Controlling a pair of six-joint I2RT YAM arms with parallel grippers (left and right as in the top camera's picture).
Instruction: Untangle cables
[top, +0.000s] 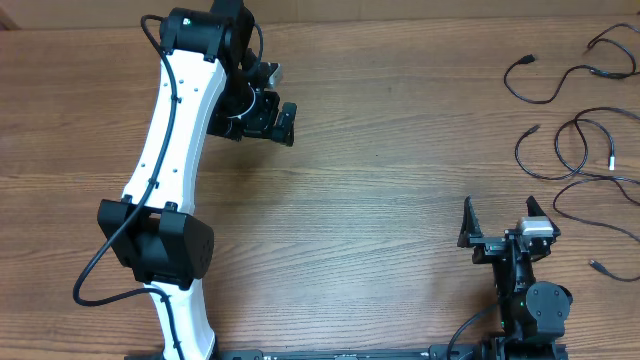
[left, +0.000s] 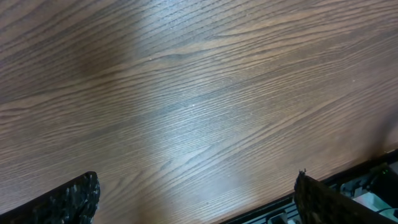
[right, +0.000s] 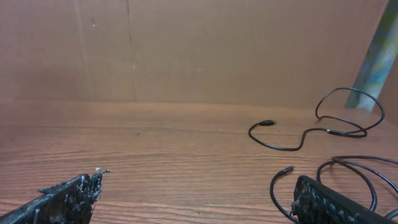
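Left arm (top: 165, 190) stands highest over the table (top: 380, 180), reaching across its left half to the far side. Left gripper (top: 280, 98) hangs above bare wood; jaws stand fully apart with nothing between them, and its wrist view shows only wood grain between the two fingers (left: 78, 199). Right gripper (top: 500, 222) sits at the near right, close to its base; jaws likewise stand fully apart and grip nothing. Cables (top: 580, 122) lie flat on the table's right side, beyond and to the right of the right gripper and well apart from the left gripper. They form loose curls with small plug ends; some curls cross one another, and some run off the right edge. In the right wrist view, one cable (right: 283, 148) lies ahead, right of centre; another curls just beside the right finger (right: 329, 202).
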